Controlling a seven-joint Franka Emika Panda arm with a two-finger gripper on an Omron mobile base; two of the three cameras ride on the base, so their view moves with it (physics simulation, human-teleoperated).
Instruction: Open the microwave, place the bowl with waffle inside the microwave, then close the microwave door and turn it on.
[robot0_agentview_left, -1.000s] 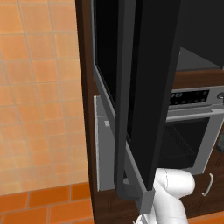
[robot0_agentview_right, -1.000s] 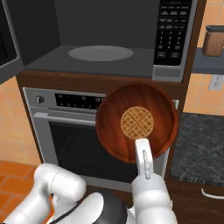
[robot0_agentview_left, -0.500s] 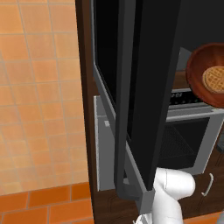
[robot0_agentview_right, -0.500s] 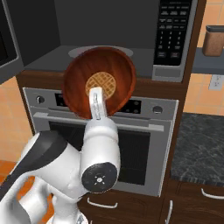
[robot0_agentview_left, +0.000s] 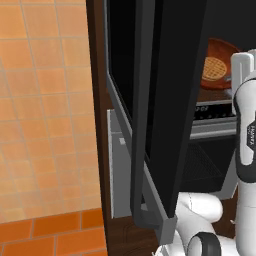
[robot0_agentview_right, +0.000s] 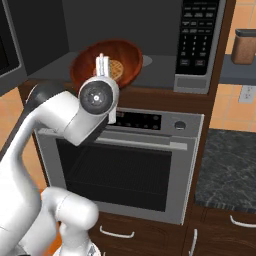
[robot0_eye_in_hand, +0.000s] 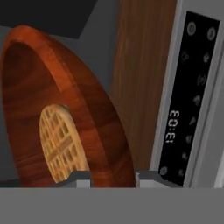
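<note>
My pincer (robot0_agentview_right: 102, 61) pinches the near rim of the wooden bowl (robot0_agentview_right: 107, 62) with the waffle (robot0_eye_in_hand: 59, 144) in it, upper centre of my right base view, at the open microwave's (robot0_agentview_right: 150, 45) mouth, its door (robot0_agentview_left: 165, 100) swung wide at centre left.

Kitchen: built-in oven (robot0_agentview_right: 125, 165), microwave (robot0_agentview_right: 150, 45).

bowl (robot0_agentview_right: 106, 63): 1
waffle (robot0_agentview_right: 115, 69): 1
microwave (robot0_agentview_right: 150, 40): 1, w/ 1 door (robot0_agentview_left: 165, 100), 1 keypad (robot0_agentview_right: 199, 37)
oven (robot0_agentview_right: 125, 165): 1
canister (robot0_agentview_right: 245, 46): 1
wall outlet (robot0_agentview_right: 247, 93): 1
drawer handles (robot0_agentview_right: 116, 233): 3
</note>
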